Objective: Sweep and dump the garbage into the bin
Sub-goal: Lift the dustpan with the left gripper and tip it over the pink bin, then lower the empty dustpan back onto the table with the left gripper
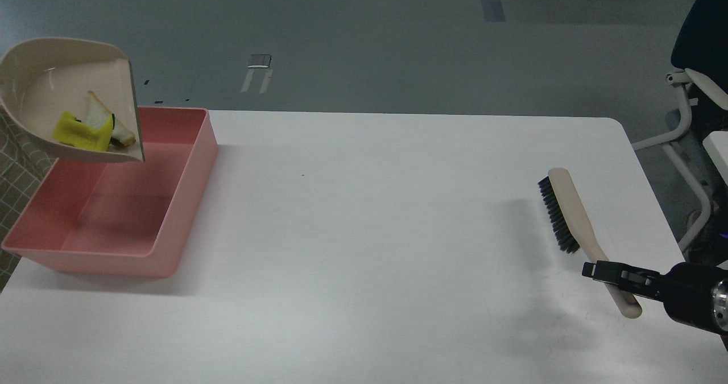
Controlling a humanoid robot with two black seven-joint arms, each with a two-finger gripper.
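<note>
head view:
garbage (pixel 91 127): yellow pieces and pale off-white bits, lying together in the lower corner of the tilted dustpan.
dustpan (pixel 54 82): beige, raised off the table at the far left, tipped so its open edge faces right and down, over the far left part of the bin. what holds it lies beyond the picture's edge.
bin (pixel 170 213): salmon-pink shallow tub on the left end of the table, its floor bare and pink where it shows.
brush (pixel 571 219): beige back with dark bristles on its left side, at the right of the table, handle pointing toward the near right.
right gripper (pixel 611 275): black, reaching in from the right edge, its fingers closed around the brush handle near its end.
left gripper: outside the picture, so its state cannot be read.
table (pixel 369 230): white, with rounded far right corner; bin on it and brush held just above it, well apart.
chair (pixel 699 116): beyond the table's right edge, white frame, dark back.
</note>
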